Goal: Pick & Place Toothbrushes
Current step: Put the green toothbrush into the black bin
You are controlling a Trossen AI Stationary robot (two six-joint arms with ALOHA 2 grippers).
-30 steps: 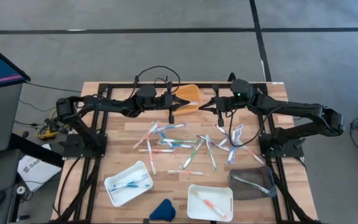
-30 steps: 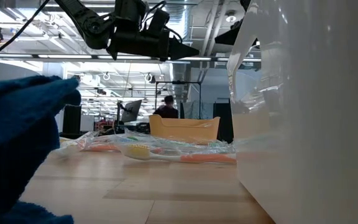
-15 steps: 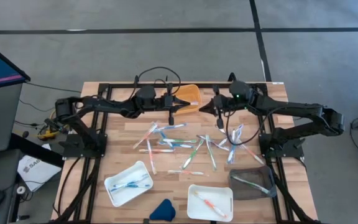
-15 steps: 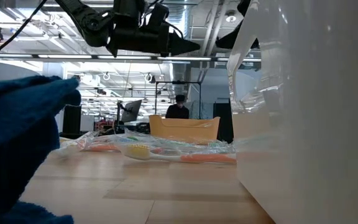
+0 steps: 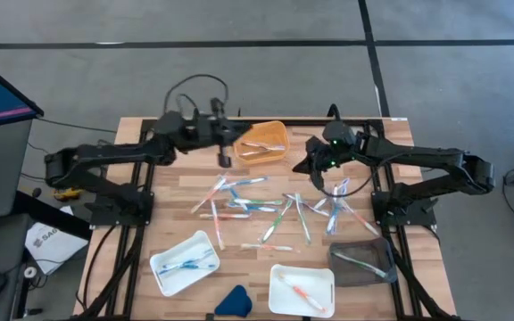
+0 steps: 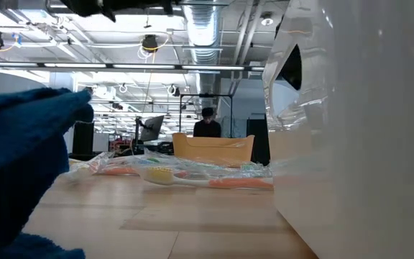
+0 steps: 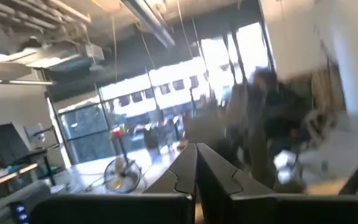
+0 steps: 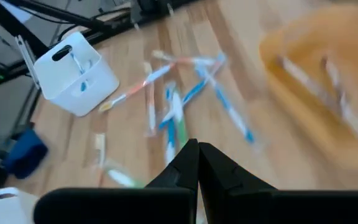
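Toothbrushes (image 5: 270, 207) lay scattered mid-table; left gripper (image 5: 224, 160) at 11 o'clock, right gripper (image 5: 300, 167) at 1 o'clock, both clenched empty.

Grey floor (image 5: 239, 80) with dark seams; ceiling lights (image 6: 149, 43) and ducts (image 6: 203, 21) overhead.

toothbrushes (image 5: 266, 207) between four trays (image 5: 183, 263)

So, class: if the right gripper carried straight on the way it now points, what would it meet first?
Probably the loose toothbrushes on the wooden table. The shut right gripper tilts down toward that scatter, with the white tray farther off. How far below they lie is unclear.
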